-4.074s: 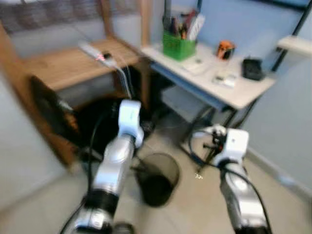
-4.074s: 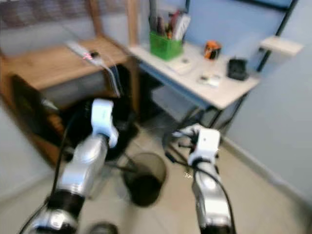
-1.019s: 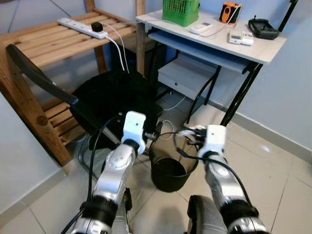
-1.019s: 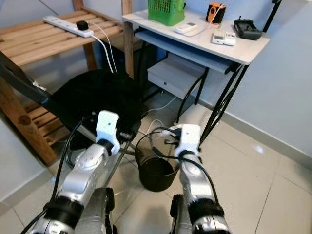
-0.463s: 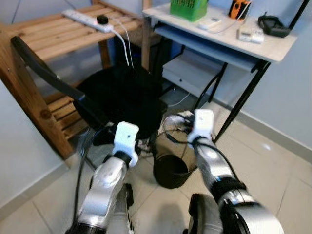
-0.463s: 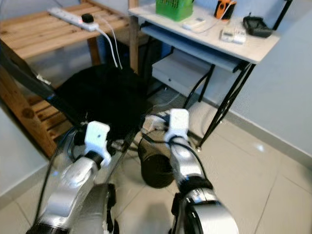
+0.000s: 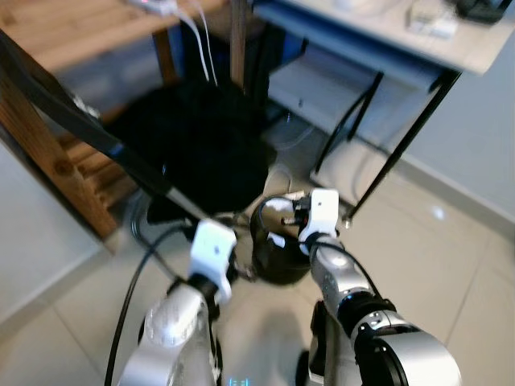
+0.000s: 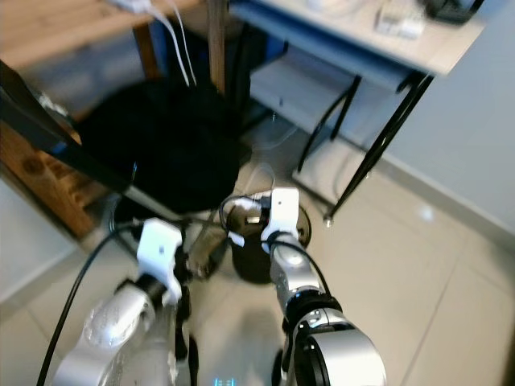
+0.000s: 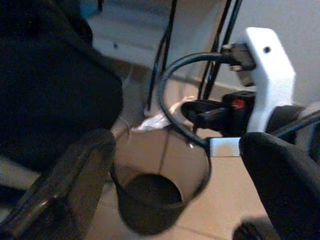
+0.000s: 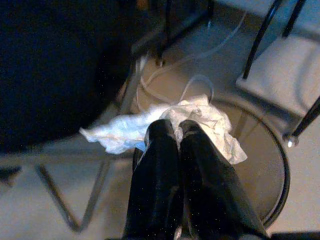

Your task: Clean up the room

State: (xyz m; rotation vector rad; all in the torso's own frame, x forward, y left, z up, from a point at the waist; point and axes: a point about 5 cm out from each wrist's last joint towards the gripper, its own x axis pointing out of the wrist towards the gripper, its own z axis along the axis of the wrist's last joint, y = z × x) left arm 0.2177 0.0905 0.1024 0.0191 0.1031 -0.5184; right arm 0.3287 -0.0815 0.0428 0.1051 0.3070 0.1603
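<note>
Crumpled white tissue [image 10: 200, 117] sits pinched in the closed right end effector [image 10: 172, 131], poised over the rim of the black mesh wastebasket [image 9: 160, 200] on the tiled floor. The left end effector [image 9: 175, 190] waits spread wide and empty beside it; the drop is in hand, calling next for the right fingers to part squarely above the opening

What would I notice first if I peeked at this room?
Probably the crumpled white paper tissue pinched in the right gripper, held over the round black mesh wastebasket on the tiled floor. Just behind it sits a big black chair, beside a wooden shelf.
</note>
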